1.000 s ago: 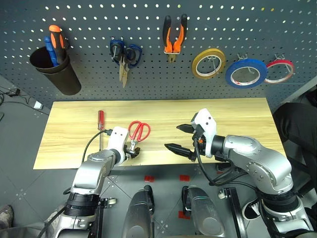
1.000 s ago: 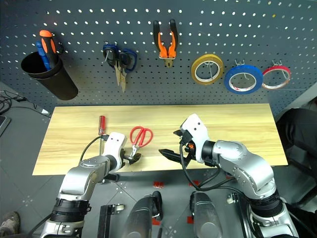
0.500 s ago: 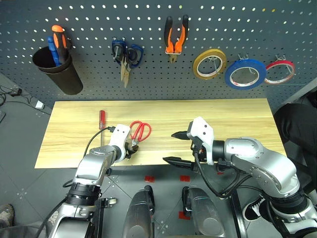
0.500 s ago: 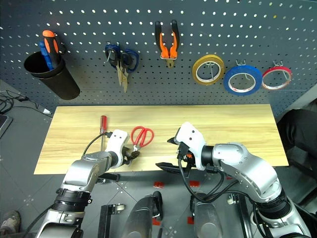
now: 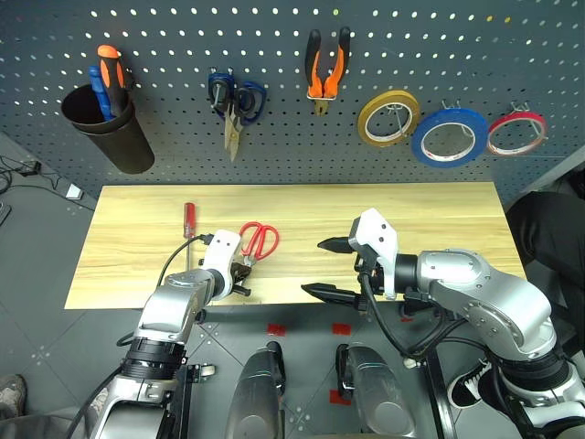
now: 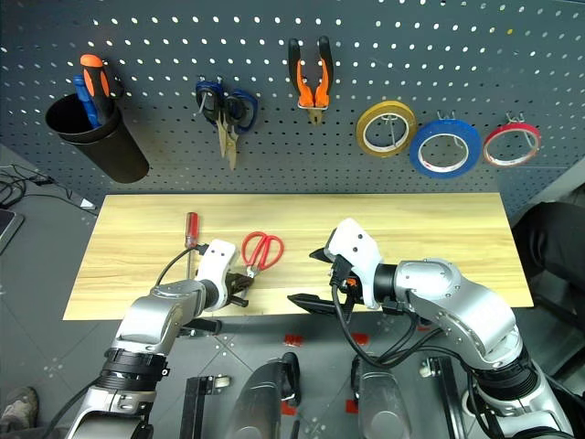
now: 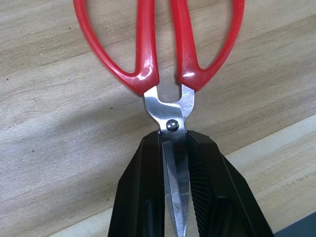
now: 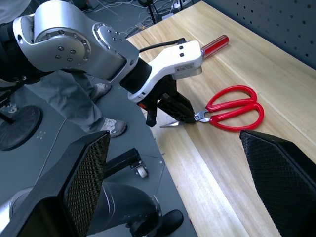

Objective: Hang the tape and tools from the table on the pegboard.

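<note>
The red-handled scissors (image 5: 259,240) lie on the light wood table (image 5: 411,210) near its front edge, handles pointing toward the pegboard (image 5: 164,174). My left gripper (image 5: 245,273) is shut on their steel blades just behind the pivot, and the wrist view shows both black fingers (image 7: 148,168) pressed against the metal. The red-handled screwdriver (image 5: 186,219) lies just left of them. Right of the scissors, my right gripper (image 5: 324,268) hovers open above the table's front edge, holding nothing. The orange-and-black pliers (image 5: 325,69) and the blue tape (image 5: 418,142) hang on the pegboard.
A black cup (image 5: 114,137) on the pegboard's left holds orange and blue screwdrivers. Blue-handled scissors (image 5: 233,101) hang beside the pliers. A yellow tape ring (image 5: 363,119) and a red tape ring (image 5: 492,137) flank the blue one. Cables lie on the floor at the left.
My left gripper has closed from open onto the scissors' blades without shifting place. The right arm has hardly moved.
</note>
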{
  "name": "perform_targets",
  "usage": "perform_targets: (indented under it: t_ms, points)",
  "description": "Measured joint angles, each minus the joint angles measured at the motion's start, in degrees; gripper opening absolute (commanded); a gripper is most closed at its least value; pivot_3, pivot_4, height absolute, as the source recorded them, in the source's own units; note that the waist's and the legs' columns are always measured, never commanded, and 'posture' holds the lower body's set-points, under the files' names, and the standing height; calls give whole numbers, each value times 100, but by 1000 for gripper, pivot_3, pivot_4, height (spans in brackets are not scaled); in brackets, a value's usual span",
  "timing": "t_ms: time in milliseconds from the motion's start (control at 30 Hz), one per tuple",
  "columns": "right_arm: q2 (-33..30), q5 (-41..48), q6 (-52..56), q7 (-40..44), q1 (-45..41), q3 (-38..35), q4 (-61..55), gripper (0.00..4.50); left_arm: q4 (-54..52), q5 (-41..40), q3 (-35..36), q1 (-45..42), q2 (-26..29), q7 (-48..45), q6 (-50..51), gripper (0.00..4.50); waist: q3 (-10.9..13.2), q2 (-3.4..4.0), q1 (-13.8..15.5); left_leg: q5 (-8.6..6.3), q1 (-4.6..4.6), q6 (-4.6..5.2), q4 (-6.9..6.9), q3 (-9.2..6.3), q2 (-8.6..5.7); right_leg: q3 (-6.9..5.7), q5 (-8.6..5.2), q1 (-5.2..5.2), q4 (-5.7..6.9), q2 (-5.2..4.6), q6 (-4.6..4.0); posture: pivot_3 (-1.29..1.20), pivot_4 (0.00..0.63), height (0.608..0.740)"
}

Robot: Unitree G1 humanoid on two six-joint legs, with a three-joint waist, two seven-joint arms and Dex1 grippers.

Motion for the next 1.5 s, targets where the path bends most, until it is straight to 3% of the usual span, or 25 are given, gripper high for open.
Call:
perform_targets:
  t_ms: [333,933,1200,1500]
  points:
    - [-7,-135,-132,-101,-69,1,33,4500,-1488,27,393,570,-100,376,-1039,366,1,-1,-20,6,-6,-12,-3,1,2,2,0,-2,-6,0,0,-210,336,740]
    - [435,-1050,-1978,-451,-98,-391,218,4500,-3414,1365,713,2534,75,851,-4938,366,-4,-7,-63,-3,-9,4,-5,1,2,-3,0,-3,-8,-1,-1,-168,293,740]
    - [611,-1016,-2214,-363,-403,-570,610,4500,-3661,1491,1137,2284,-67,1108,-4865,366,-17,-21,-69,-3,-8,5,0,1,2,-6,1,-3,-1,3,-1,-147,280,740]
    - [860,-1106,-2493,-320,-896,-525,1130,4500,-2526,1469,1047,1155,-111,1148,-4775,366,-26,-36,-68,4,-9,-7,4,2,1,-9,1,-2,0,3,-2,-166,287,740]
